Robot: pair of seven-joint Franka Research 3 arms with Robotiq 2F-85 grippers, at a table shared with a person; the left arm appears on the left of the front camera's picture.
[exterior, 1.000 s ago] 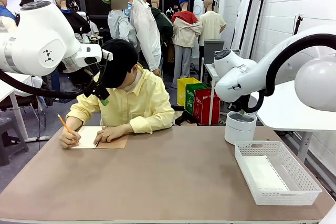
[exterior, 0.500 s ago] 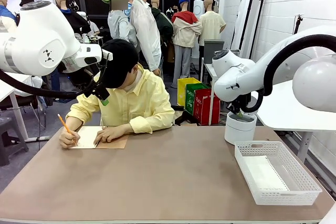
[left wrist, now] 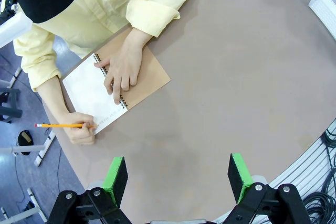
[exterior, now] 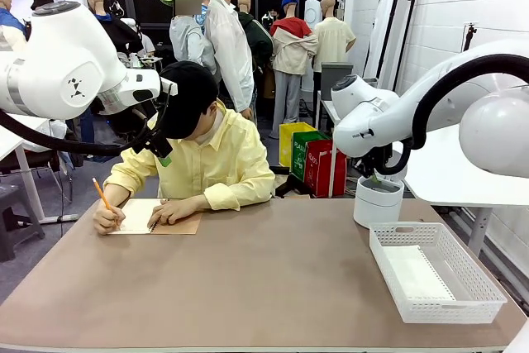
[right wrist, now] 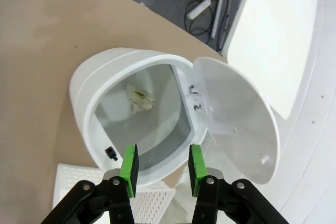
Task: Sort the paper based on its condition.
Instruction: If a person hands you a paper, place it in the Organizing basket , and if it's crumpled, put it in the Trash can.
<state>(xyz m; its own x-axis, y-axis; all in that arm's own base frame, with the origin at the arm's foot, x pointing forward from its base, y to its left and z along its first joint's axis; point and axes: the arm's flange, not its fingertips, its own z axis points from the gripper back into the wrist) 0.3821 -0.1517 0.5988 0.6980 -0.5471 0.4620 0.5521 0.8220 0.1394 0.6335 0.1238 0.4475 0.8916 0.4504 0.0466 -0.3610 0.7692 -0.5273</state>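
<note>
Hovering over the open bin (right wrist: 84, 98), our right gripper (right wrist: 160, 163) has its jaws parted with nothing between them. Our left gripper (left wrist: 178, 177) is spread wide and empty above the table (left wrist: 236, 77), near the person's hand (left wrist: 123, 72) on the notebook (left wrist: 149, 74). What looks like a crumpled paper (right wrist: 139, 98) sits at the bin's bottom, too balled to show any axis. A flat sheet (exterior: 417, 277) lies in the basket (exterior: 446, 307), its long axis along the basket's length. We risk clipping the raised lid (right wrist: 236, 119) on lifting away, or crowding the writing hand if our left arm drops early.
</note>
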